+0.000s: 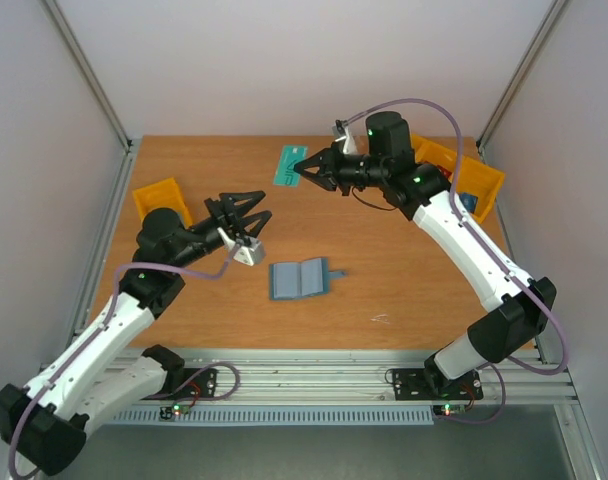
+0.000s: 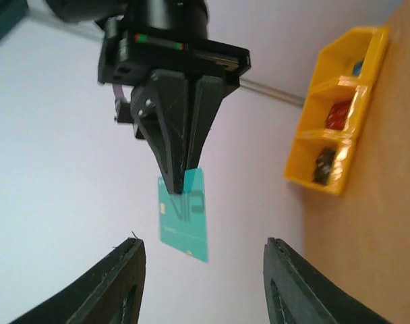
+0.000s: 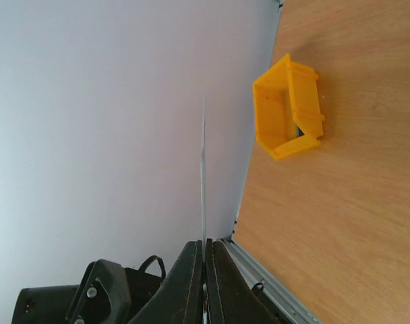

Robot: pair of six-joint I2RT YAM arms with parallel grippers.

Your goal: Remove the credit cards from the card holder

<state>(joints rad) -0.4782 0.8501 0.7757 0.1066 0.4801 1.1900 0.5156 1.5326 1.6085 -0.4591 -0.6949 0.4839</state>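
Observation:
The card holder (image 1: 297,279) lies open and flat on the wooden table, mid-front, a small tab sticking out at its right edge. My right gripper (image 1: 304,170) is shut on one long edge of a teal-green credit card (image 1: 288,165) marked "VIP" and holds it in the air over the far table. The card hangs below the right fingers in the left wrist view (image 2: 185,219). In the right wrist view it shows edge-on (image 3: 203,169) above the closed gripper (image 3: 205,244). My left gripper (image 1: 242,206) is open and empty, left of the holder, and points at the card (image 2: 201,243).
A yellow bin (image 1: 164,200) stands at the left edge. A yellow divided bin (image 1: 466,180) at the back right holds red and black lumpy objects (image 2: 334,115). White walls close in the back and sides. The left bin also shows in the right wrist view (image 3: 289,108).

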